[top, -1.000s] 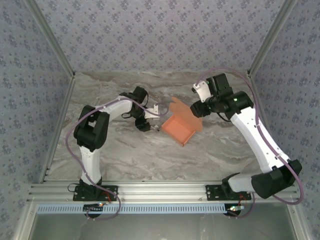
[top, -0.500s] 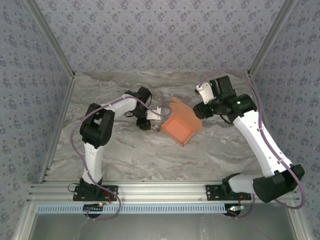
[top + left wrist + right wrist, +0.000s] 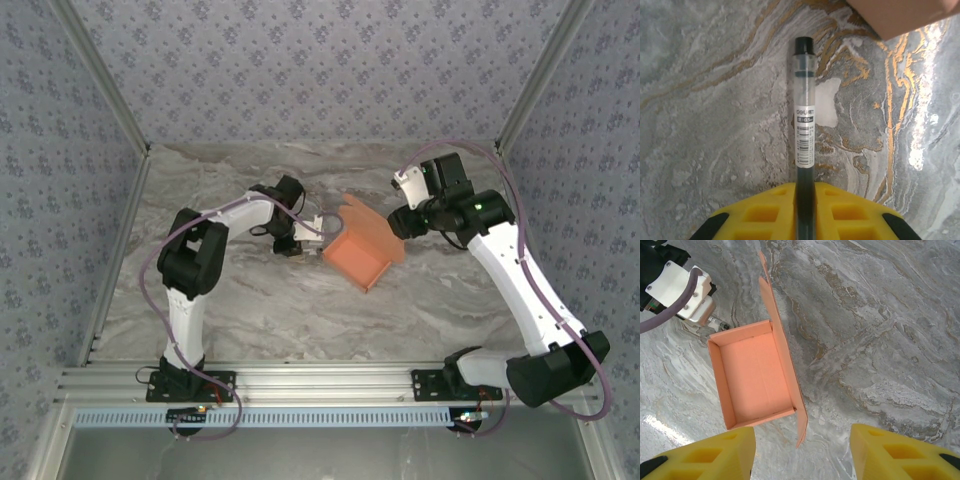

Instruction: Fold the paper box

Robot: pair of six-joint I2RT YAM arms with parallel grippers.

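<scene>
**Paper box half-formed, open side up; pen beside it**

The paper box [image 3: 356, 260] [image 3: 752, 377] rests about mid-table [image 3: 250, 310] as a shallow open tray, with its mouth facing up. In the top view its long axis runs diagonally, from far left to near right. One broad flap stands up along the box's far-right long side. In the right wrist view this flap is seen nearly edge-on and reaches past both short ends.

The left gripper [image 3: 300, 243] [image 3: 805, 192] sits low, just off the box's far-left short end. Its yellow fingers [image 3: 760, 212] are closed against the barrel of a pen [image 3: 805, 110]. The pen lies along the table with its black-capped end near a box corner but not touching it.

The right gripper [image 3: 398, 222] [image 3: 802, 442] hangs above the box's flap side. Its jaws are partly open and nothing is between them.
</scene>
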